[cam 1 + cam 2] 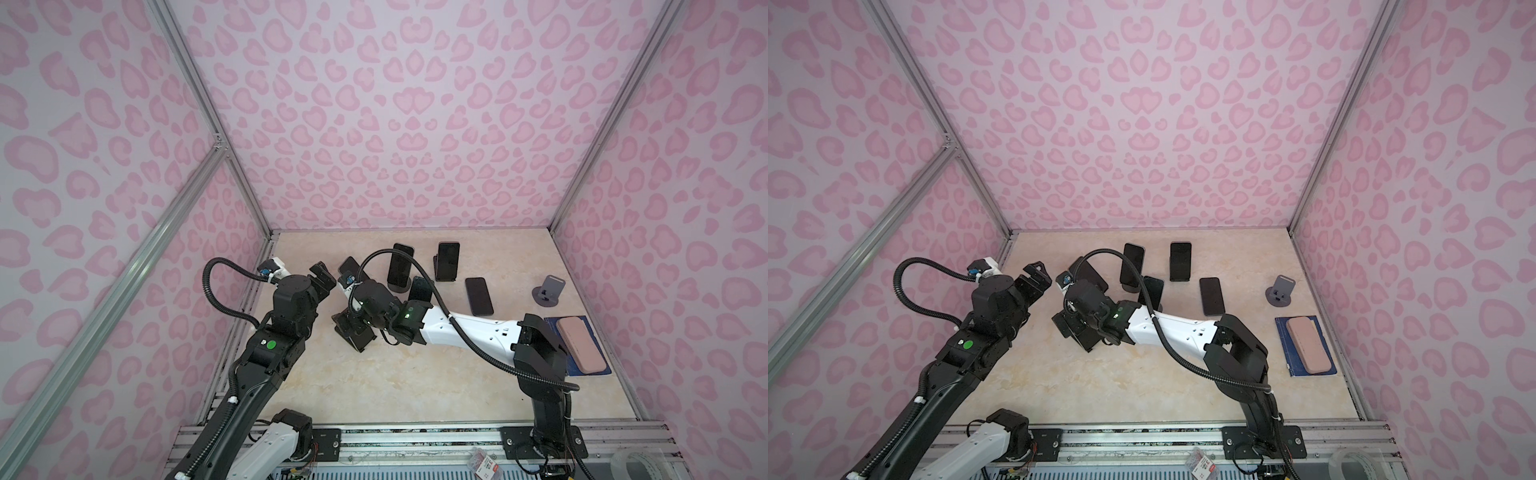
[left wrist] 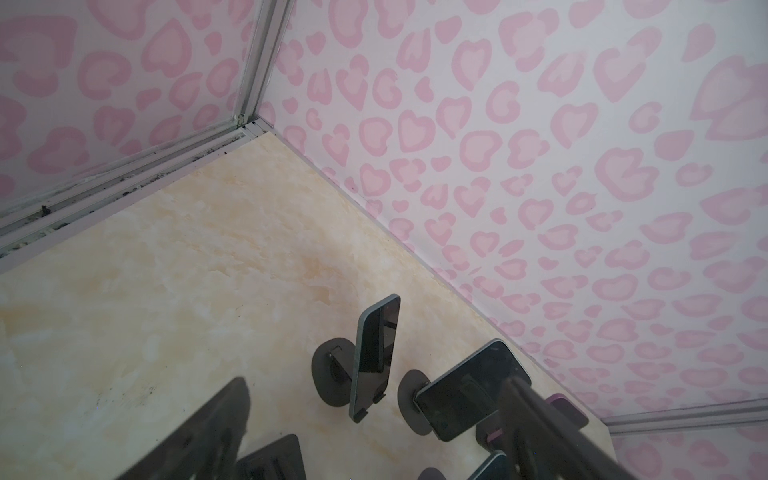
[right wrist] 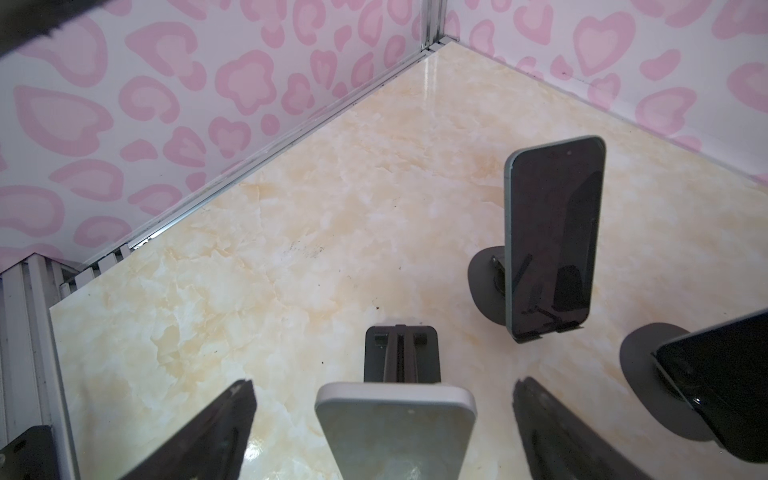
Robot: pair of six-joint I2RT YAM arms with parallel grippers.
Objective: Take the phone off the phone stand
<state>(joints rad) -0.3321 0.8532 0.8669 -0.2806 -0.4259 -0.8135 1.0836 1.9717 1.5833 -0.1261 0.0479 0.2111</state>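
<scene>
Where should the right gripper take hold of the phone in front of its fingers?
Likely its two long edges near the top, approached from the top end: the phone leans on its stand, sides exposed, and the open right gripper is near it.

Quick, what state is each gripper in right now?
Left gripper: open, empty.
Right gripper: open, fingers near the phone on its stand, not gripping.

The right arm (image 1: 540,345) is black at the joints, with a white link (image 1: 465,328) behind its fingers (image 3: 199,436) and a green lamp (image 1: 410,314). The black left arm (image 1: 266,361) bears a green dot (image 1: 271,344). Ribbed black cables (image 1: 217,260) loop over both.
</scene>
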